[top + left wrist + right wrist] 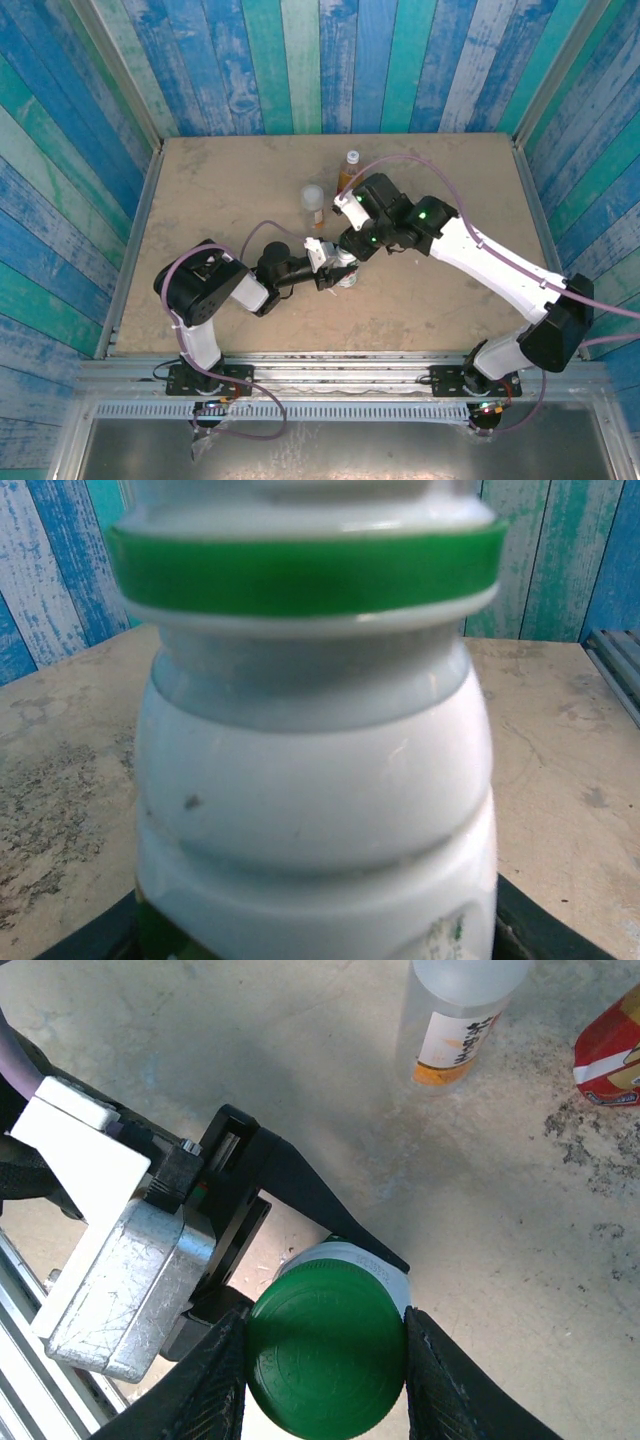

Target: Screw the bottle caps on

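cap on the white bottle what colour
Dark green cap; clearest in the right wrist view.

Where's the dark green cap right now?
Right wrist view, bottom centre: the dark green round plastic cap sits on the white plastic bottle, gripped by the right hand, while the left hand holds the bottle.

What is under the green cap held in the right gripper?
The white bottle; a sliver of its rim shows beneath the green cap. Its mouth and threads are covered by the cap.

Worn beige table (200, 190) bears clear bottle (314, 200) and amber bottle (347, 173)
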### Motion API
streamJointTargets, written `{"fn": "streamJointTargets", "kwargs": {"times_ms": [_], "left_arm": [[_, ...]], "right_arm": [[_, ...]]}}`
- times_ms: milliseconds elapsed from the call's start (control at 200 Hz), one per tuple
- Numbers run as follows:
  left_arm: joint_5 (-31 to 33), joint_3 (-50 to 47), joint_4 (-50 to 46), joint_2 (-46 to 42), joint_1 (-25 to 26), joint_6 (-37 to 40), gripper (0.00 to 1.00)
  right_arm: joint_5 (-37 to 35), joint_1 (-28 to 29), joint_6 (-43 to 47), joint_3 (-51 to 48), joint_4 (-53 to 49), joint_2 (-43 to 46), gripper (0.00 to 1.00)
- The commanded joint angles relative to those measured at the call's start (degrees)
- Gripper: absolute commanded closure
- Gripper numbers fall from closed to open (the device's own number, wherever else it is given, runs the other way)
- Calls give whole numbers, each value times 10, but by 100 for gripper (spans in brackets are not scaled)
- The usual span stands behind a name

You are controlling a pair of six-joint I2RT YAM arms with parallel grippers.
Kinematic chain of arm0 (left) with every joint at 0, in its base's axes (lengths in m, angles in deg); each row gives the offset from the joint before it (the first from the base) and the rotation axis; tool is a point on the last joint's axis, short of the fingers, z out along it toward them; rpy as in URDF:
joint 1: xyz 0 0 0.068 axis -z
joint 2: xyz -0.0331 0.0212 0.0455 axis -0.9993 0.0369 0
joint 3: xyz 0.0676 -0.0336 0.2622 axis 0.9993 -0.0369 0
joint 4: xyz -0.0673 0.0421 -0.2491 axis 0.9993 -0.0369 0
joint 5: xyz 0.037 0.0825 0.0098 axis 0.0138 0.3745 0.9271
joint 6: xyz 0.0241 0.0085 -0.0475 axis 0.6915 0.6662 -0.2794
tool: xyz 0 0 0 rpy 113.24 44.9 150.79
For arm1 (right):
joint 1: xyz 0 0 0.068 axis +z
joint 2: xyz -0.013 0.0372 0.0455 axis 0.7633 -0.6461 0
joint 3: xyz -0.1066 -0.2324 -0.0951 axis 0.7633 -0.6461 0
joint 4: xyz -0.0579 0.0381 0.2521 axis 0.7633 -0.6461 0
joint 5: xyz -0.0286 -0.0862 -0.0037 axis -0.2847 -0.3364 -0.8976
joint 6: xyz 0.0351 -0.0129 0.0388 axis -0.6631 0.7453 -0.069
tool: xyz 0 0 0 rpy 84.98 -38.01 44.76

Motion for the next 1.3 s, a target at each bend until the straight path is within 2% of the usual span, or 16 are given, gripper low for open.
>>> {"fn": "streamJointTargets", "kwargs": {"times_ms": [0,486,942,1292], "left_arm": [[0,-5,-57,-12,4,17,44],[-5,-7,-57,-15,4,15,44],[-4,-7,-61,-15,4,17,44],[-4,-3,-62,-15,4,12,44]], "right_arm": [[6,11,6,3,-57,-26,62],[-11,10,-5,9,-41,-12,57],[-21,11,-5,1,-24,8,57],[-27,11,-7,-36,31,27,57]]}}
